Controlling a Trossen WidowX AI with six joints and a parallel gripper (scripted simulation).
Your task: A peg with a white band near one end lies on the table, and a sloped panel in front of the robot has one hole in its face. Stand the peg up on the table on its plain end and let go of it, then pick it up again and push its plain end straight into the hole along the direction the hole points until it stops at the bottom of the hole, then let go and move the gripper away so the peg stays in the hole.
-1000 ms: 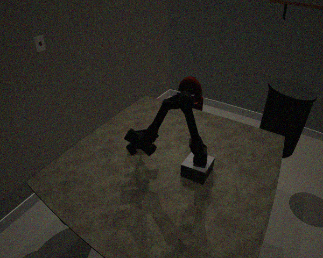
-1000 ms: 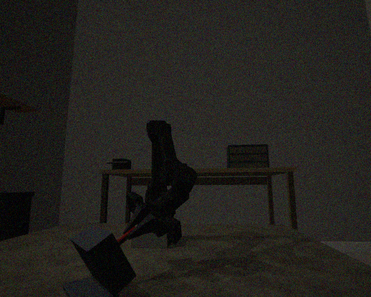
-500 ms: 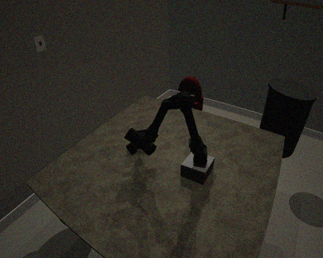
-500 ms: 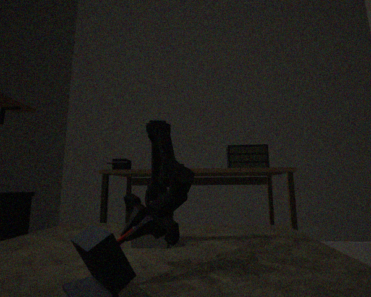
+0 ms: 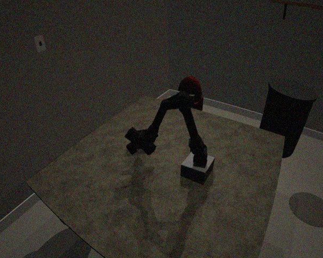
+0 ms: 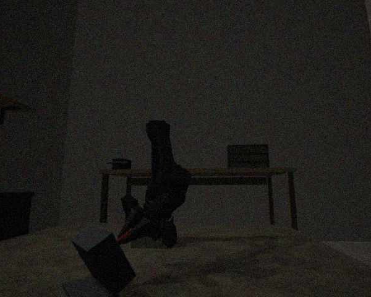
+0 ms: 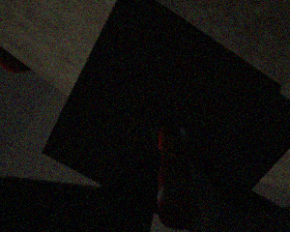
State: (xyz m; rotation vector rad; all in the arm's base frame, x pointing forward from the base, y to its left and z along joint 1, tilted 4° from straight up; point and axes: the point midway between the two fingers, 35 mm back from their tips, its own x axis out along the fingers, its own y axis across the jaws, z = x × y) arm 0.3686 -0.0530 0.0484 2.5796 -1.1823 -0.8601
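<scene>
The sloped panel [image 6: 110,260] [image 7: 135,72] is a dark tilted block at the lower left in the exterior view and fills much of the wrist view. In the top view it merges with the dark gripper. The peg [image 6: 124,234] [image 7: 160,140] shows as a thin red strip, slanting down toward the panel. My gripper [image 5: 140,138] [image 6: 120,238] is shut on the peg, close to the panel. The peg's far end meets the panel's outline in the exterior view; whether it is inside the hole cannot be told. The hole and the white band cannot be made out clearly.
The robot's base block [image 5: 193,170] stands on the mottled table [image 5: 233,172]. The arm arches from it to the gripper. A red rounded object [image 5: 190,84] and a dark bin-like object [image 5: 283,116] stand beyond the table edge. A wooden side table [image 6: 211,172] stands at the back.
</scene>
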